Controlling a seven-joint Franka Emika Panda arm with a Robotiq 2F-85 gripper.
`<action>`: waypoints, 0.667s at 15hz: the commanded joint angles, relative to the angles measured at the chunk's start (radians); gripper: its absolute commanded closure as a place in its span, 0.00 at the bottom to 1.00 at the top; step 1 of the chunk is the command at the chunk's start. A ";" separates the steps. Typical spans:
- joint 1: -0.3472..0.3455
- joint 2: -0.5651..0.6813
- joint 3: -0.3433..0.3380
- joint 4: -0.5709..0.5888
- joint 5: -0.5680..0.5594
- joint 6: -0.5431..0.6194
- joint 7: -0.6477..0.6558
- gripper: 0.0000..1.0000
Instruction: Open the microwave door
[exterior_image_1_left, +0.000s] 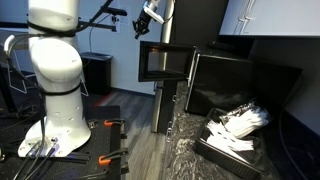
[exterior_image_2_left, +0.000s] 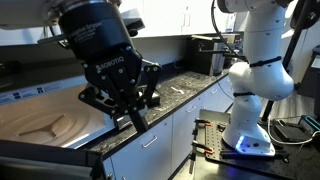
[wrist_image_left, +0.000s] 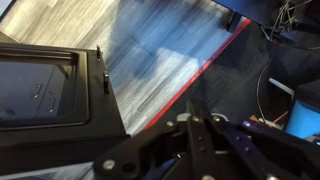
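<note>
The microwave (exterior_image_1_left: 240, 85) is a large glossy black box on the counter. The microwave door (exterior_image_1_left: 165, 62), a black frame around a greyish window, stands swung out from its front. In the wrist view the door (wrist_image_left: 40, 85) lies at the left, below the camera. My gripper (exterior_image_1_left: 146, 24) hangs in the air above and a little to the side of the door's top edge, touching nothing. It fills an exterior view (exterior_image_2_left: 137, 120) close up. In the wrist view its fingers (wrist_image_left: 200, 115) are pressed together and empty.
A low black tray of white items (exterior_image_1_left: 235, 130) sits on the dark speckled countertop (exterior_image_1_left: 185, 150) in front of the microwave. The white robot base (exterior_image_1_left: 55, 90) stands on a black mat. A red line (wrist_image_left: 190, 80) edges the floor mat, with cables (wrist_image_left: 285, 60) beyond.
</note>
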 joint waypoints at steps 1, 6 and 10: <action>-0.017 0.005 0.020 0.007 -0.004 -0.004 0.004 0.99; -0.023 -0.032 0.019 -0.031 0.007 0.010 0.030 1.00; -0.018 -0.145 0.025 -0.143 0.044 0.055 0.176 1.00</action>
